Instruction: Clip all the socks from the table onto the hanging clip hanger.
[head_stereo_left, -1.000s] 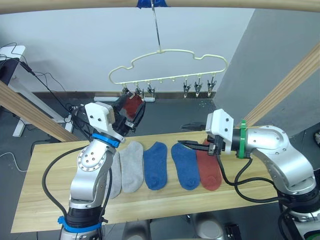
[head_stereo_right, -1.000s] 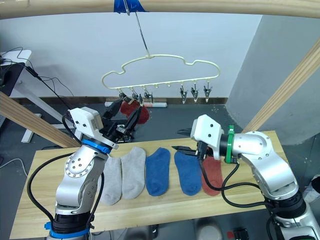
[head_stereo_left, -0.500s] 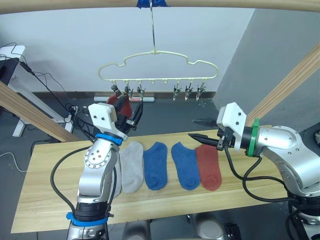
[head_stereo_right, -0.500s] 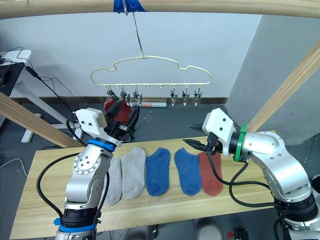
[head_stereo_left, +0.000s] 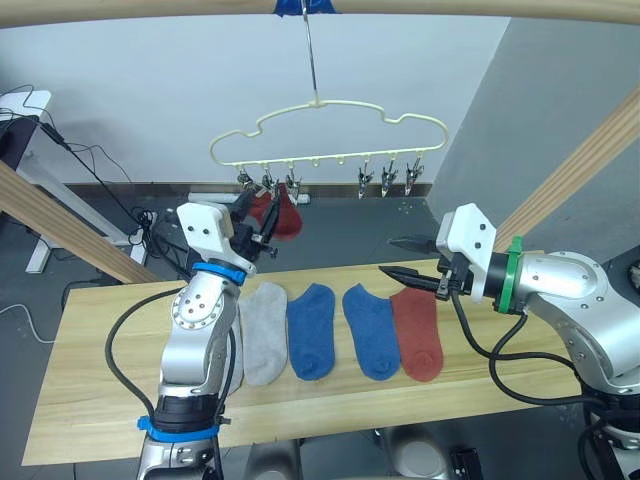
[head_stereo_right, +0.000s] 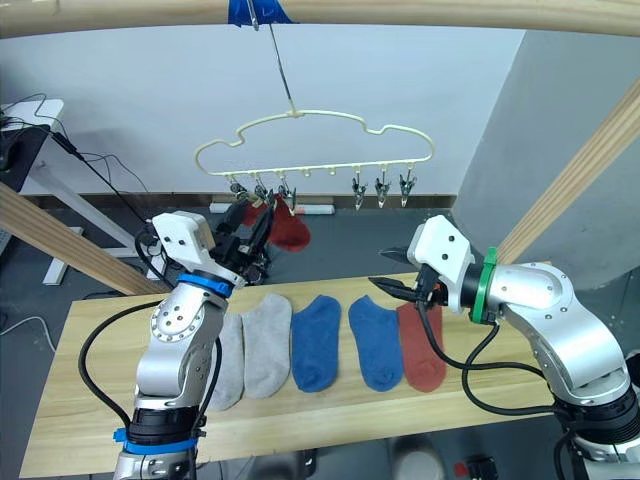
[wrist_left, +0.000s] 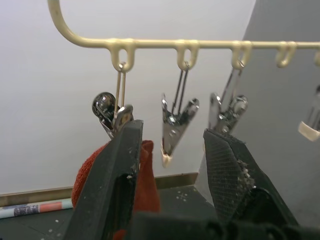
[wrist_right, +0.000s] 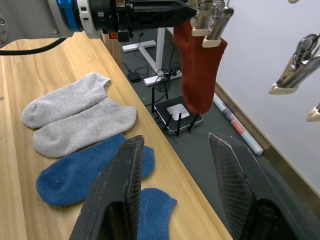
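Nearest me, five socks lie side by side on the table (head_stereo_left: 90, 400): two grey socks (head_stereo_left: 262, 330) toward the robot's left, two blue socks (head_stereo_left: 312, 330) in the middle and one rust-red sock (head_stereo_left: 417, 332) toward its right. High above that red one hovers the right gripper (head_stereo_left: 404, 256), fingers apart and holding nothing — pointed across the row rather than down at it. Farther back and at about the same height, the left gripper (head_stereo_left: 258, 218) is raised to the clip hanger (head_stereo_left: 330, 135), its fingers (wrist_left: 117, 185) spread, with the hanging red sock (head_stereo_right: 287, 228) beside them. That sock dangles from the end clip (wrist_left: 112, 117) on the robot's left, and one of the gripper's fingers is still right against it. So the first clipping looks done, I'd say, with five clips free. Next the right gripper should drop onto the red sock below it, pinch an edge and lift it toward the next clip (wrist_left: 175, 127) — the hanger hangs freely, so it may need steadying.
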